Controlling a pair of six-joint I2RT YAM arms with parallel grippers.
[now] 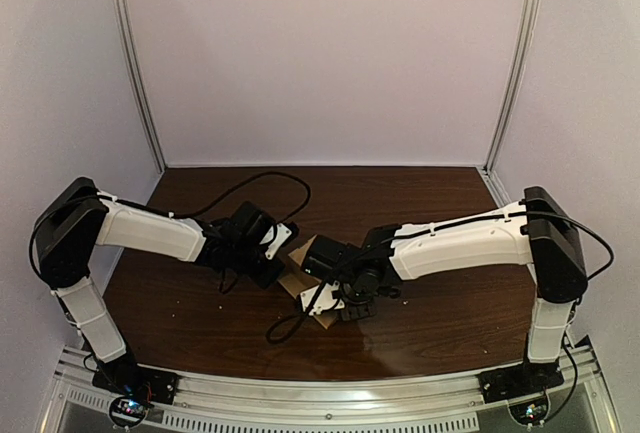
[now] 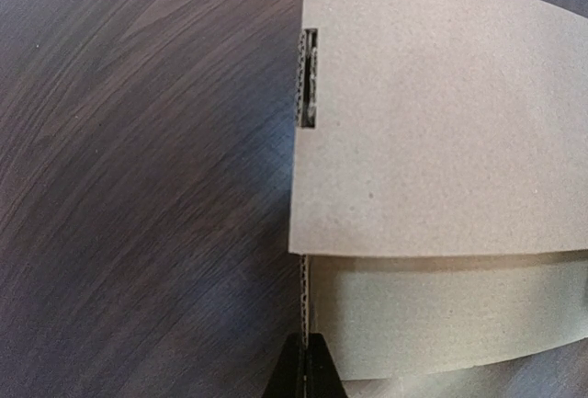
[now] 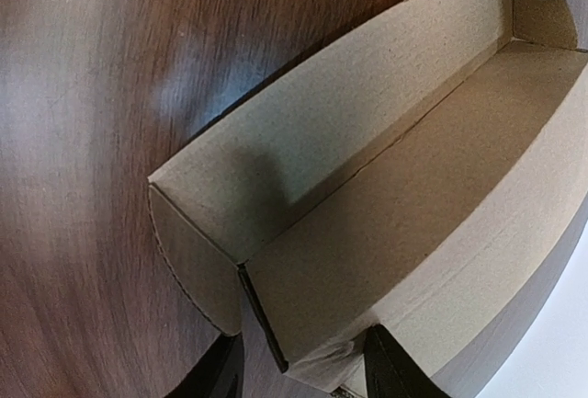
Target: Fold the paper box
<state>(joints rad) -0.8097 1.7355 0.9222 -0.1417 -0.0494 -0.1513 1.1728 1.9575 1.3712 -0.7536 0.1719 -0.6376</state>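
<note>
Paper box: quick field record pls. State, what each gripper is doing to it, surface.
box: paper box, brown cardboard, partly folded, side walls up, inside open
slot: narrow cutout near the edge of a flat panel
left gripper: shut, pinching a thin cardboard edge
right gripper: fingers apart, straddling a box corner; grip unclear
surface: dark wood table
position: box mid-table, between both grippers, largely hidden in the top view
</note>
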